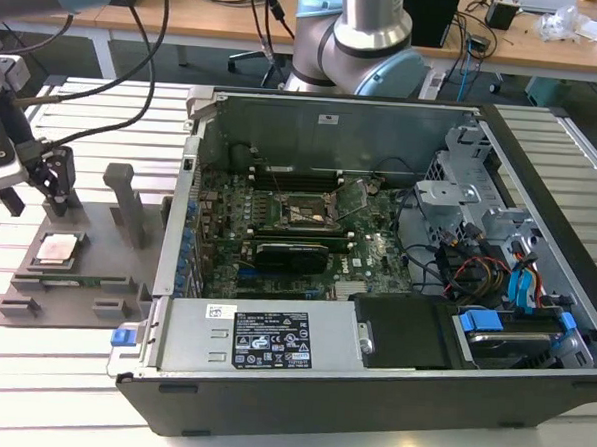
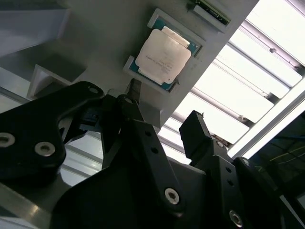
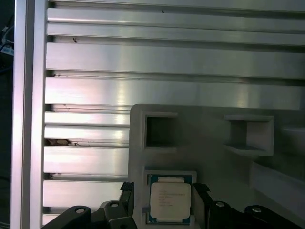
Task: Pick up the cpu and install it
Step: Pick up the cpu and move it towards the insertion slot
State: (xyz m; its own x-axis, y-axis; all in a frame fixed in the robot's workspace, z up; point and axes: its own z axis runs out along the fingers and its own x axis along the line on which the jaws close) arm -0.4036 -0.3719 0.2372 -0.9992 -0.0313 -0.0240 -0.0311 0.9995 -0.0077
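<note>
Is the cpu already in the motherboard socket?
No, the cpu lies in the grey holder outside the computer case.

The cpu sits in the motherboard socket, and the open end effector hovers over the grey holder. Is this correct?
No. The cpu lies in the grey holder outside the case, not in the motherboard socket, as the exterior view shows. The open end effector does hover over that holder.

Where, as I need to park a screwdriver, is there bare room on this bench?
Bare slatted table lies in front of the grey fixture tray, beside the computer case, at the exterior view's left. Crowded: the tray, holding the cpu near the open pincer, and the case's inside, full of cables.
</note>
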